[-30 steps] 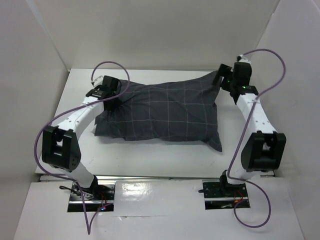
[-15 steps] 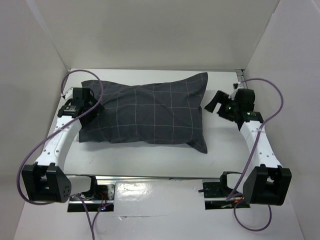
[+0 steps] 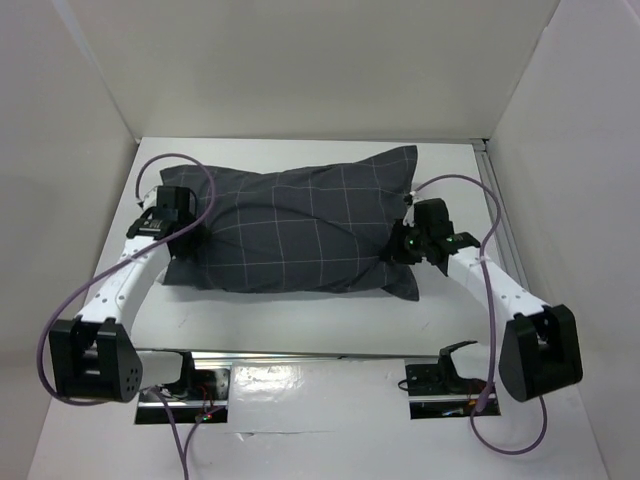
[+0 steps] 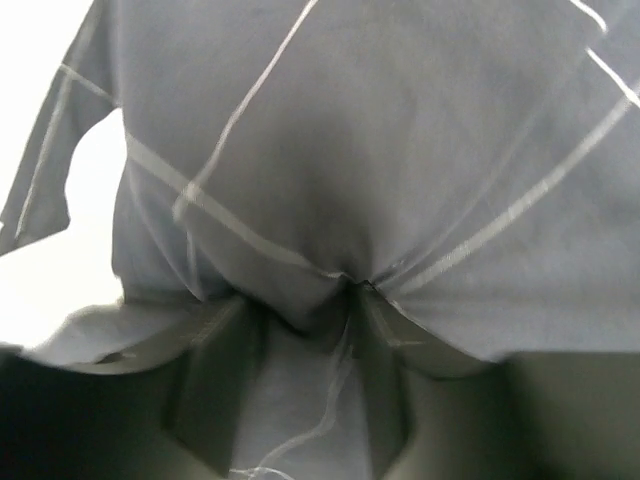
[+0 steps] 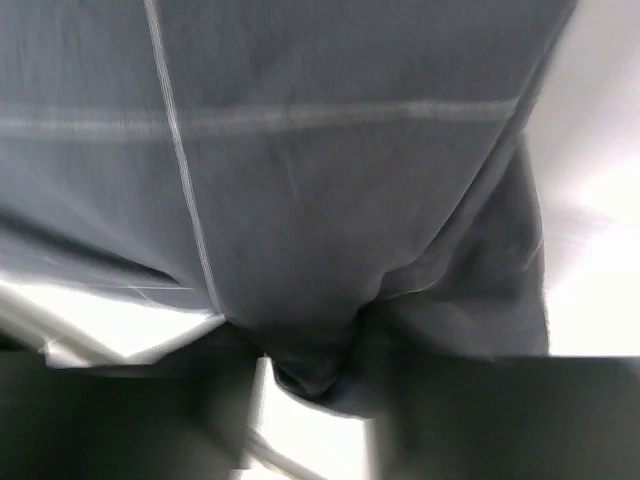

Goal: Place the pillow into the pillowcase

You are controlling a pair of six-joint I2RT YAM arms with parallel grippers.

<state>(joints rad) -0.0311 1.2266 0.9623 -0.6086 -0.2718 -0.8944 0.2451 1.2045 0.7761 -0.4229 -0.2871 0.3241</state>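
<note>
Top external: pillowcase (image 3: 300, 225) lies long-axis left-right.

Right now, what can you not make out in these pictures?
- Pillow: no white shows in any view; the pillowcase covers it.
- Open end of the pillowcase: the top view shows no open edge, and the wrist views are too close.

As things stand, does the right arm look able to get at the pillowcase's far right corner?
Probably yes. The right gripper sits at the near right end of the pillowcase, with nothing between it and that far corner. It seems pinched on the cloth, though, so it would have to let go first.
</note>
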